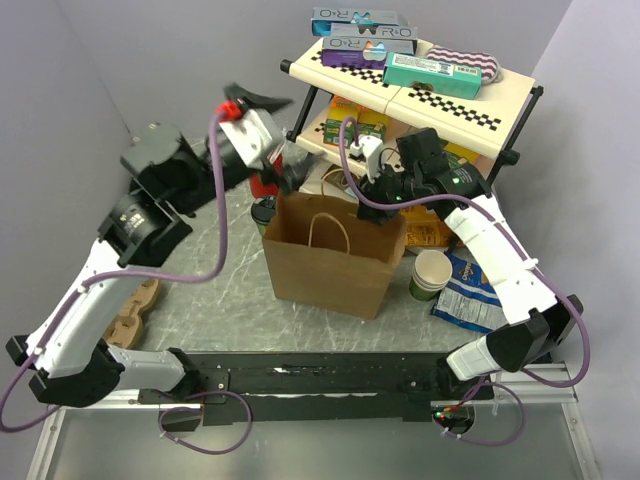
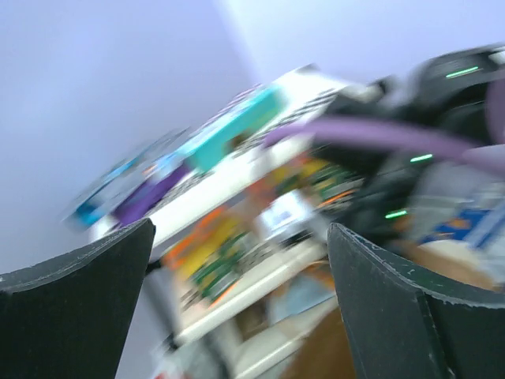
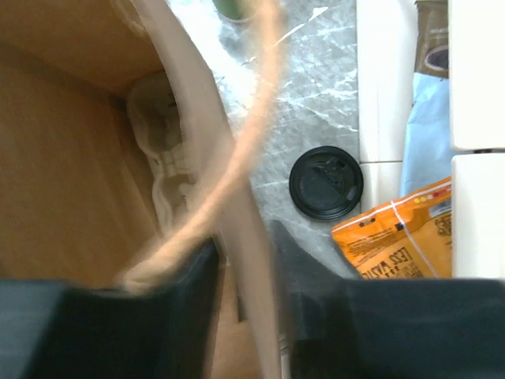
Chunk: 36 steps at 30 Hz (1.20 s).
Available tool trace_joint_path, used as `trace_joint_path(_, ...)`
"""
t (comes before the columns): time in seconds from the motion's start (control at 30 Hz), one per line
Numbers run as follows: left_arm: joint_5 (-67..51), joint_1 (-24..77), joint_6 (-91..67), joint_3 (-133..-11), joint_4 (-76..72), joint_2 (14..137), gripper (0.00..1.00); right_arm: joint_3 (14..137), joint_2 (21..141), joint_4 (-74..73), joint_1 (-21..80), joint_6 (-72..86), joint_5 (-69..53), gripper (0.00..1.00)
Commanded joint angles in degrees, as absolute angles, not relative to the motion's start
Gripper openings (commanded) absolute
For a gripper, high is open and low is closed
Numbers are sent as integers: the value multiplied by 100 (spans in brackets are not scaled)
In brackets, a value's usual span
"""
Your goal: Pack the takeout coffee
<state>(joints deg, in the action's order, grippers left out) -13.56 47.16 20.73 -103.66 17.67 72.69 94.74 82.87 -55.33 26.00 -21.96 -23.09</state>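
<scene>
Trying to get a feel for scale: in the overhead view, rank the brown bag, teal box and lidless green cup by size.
1. The brown paper bag, by far the largest.
2. The teal box, though its high shelf may put it nearer the camera.
3. The lidless green cup.

Left arm raised, left gripper (image 2: 241,237) with fingers spread wide, empty; right arm extended, right gripper (image 3: 245,260) opening around the paper bag (image 1: 330,270) wall.

Brown paper bag (image 1: 330,265), black-lidded takeout coffee (image 3: 326,182), black-and-white checkered shelf (image 1: 470,103), grey marbled table (image 1: 220,290)
</scene>
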Motion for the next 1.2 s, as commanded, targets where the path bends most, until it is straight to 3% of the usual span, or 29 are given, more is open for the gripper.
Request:
trace_joint_path(0.0, -633, 4009, 2084, -10608, 2275, 7242, 97, 9984, 8218, -5607, 2602, -2153, -2399, 55)
trace_joint_path(0.17, -1280, 2919, 1469, -10591, 3179, 7365, 97, 10318, 8156, -5713, 2602, -2162, -2382, 71)
trace_joint_path(0.43, -2926, 2619, 1426, -9914, 4043, 7189, 97, 10863, 8130, -5854, 2593, -2136, -2224, 78)
trace_joint_path(0.67, -2638, 2593, 817, -9360, 3990, 7355, 97, 10591, 7805, -5476, 2601, -2083, -1758, 78)
trace_joint_path(0.97, -1715, 1688, 834, -11002, 5281, 8858, 99, 10354, 7638, -5660, 2584, -2127, -1635, 77)
trace_joint_path(1.17, -1721, 1565, 1432, -10785, 5756, 9518, 99, 10397, 7752, -5757, 2593, -2267, -1547, 77)
